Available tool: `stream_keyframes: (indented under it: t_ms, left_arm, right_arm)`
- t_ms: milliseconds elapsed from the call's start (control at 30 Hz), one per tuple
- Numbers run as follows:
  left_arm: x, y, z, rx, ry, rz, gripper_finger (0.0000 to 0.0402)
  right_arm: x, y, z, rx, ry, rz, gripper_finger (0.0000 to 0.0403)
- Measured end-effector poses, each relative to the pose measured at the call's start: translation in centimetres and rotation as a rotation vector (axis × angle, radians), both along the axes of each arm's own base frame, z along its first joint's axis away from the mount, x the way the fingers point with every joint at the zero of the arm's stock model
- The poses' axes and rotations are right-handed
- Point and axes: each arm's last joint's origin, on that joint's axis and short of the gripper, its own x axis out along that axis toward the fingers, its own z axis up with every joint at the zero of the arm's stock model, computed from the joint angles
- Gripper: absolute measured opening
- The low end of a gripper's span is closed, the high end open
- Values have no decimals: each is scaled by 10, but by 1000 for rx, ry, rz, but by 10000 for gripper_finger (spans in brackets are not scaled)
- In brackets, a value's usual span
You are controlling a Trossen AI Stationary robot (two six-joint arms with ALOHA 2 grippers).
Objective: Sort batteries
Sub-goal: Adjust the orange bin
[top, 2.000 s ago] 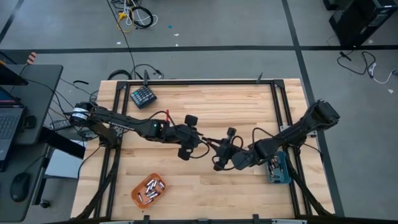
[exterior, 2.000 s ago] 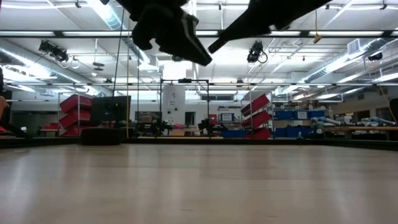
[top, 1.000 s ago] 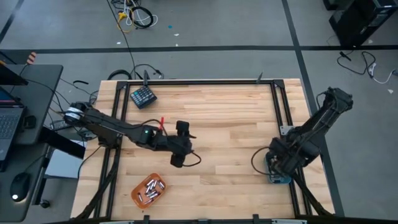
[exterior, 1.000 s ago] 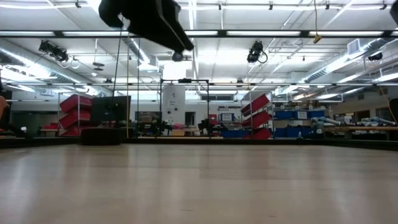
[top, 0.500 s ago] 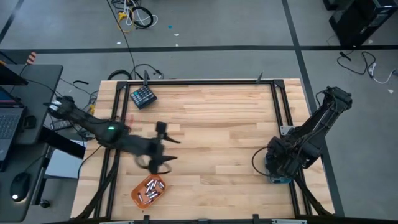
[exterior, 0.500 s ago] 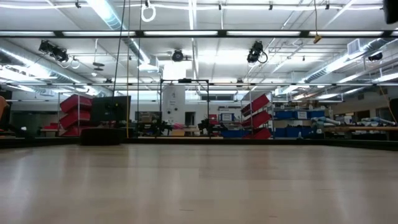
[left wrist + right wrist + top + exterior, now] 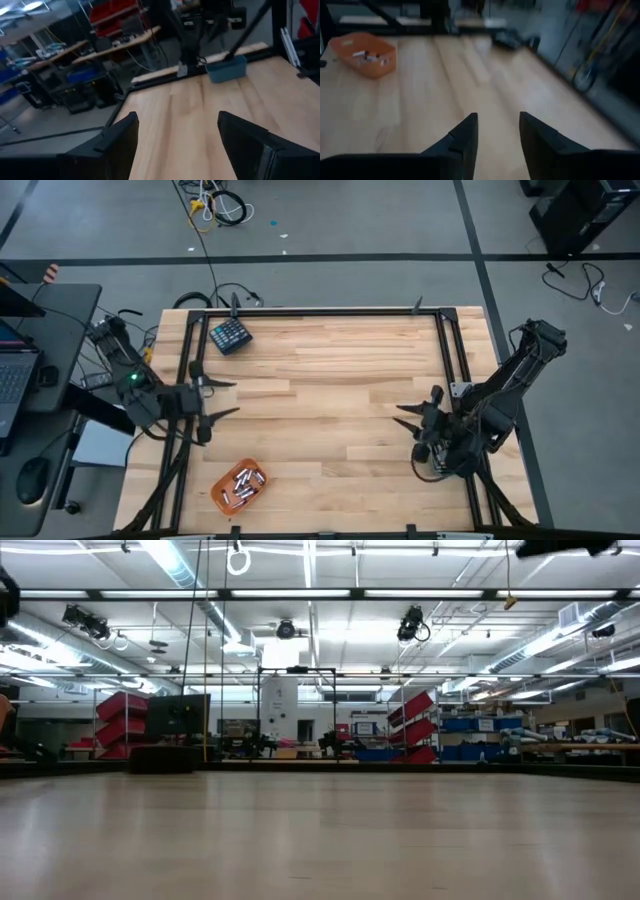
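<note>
Pale wooden planks, smooth and butt-jointed, make up the bench [image 7: 330, 390], which is edged by a black metal frame. An orange tray [image 7: 238, 486], shallow with rounded corners, sits near the front left corner and holds the batteries [image 7: 241, 483]: a loose heap of tiny silvery and dark cylinders. The right wrist view shows the same tray [image 7: 365, 54] far across the planks, with pale cells [image 7: 368, 56] lying inside.

At the left edge of the bench the left gripper [image 7: 222, 397] hangs above the frame rail, its thin dark jaws spread wide and holding nothing. The left wrist view shows them as two blunt black wedges with bare wood between, and a blue rectangular tray [image 7: 226, 68] at the far side.

At the right edge the right gripper [image 7: 407, 421] hangs over the planks beside the frame, its jaws parted and empty; they appear in the right wrist view as two tapered black prongs with a narrow gap.

A dark teal keypad block [image 7: 230, 335], square and studded with buttons, lies near the back left corner, well apart from the orange tray.
</note>
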Motion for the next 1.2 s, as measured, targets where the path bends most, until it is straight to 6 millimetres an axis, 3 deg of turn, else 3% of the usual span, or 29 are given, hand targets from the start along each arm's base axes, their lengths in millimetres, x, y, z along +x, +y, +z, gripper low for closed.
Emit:
stream_keyframes:
  t_ms: [133, 333, 533, 767, 1000, 1200]
  left_arm:
    - [-13, 15, -8, -10, -55, -7, 266]
    - [-33, 39, -4, -71, -133, -18, 266]
    - [-33, 38, -12, -134, -93, -41, 266]
    - [-9, 4, -38, -346, 127, -119, 266]
    - [15, -35, -85, -612, 556, -83, 241]
    - [33, -61, -100, -631, 658, -106, 212]
  right_arm:
    - [4, -8, 18, -95, -51, 32, 116]
    - [13, -20, 48, -135, -134, 132, 98]
    - [32, -24, 64, -174, -223, 223, 88]
    - [44, -25, 52, -110, -180, 208, 80]
    - [42, -26, 46, -2, -157, 188, 64]
    - [42, -26, 45, 0, -148, 183, 46]
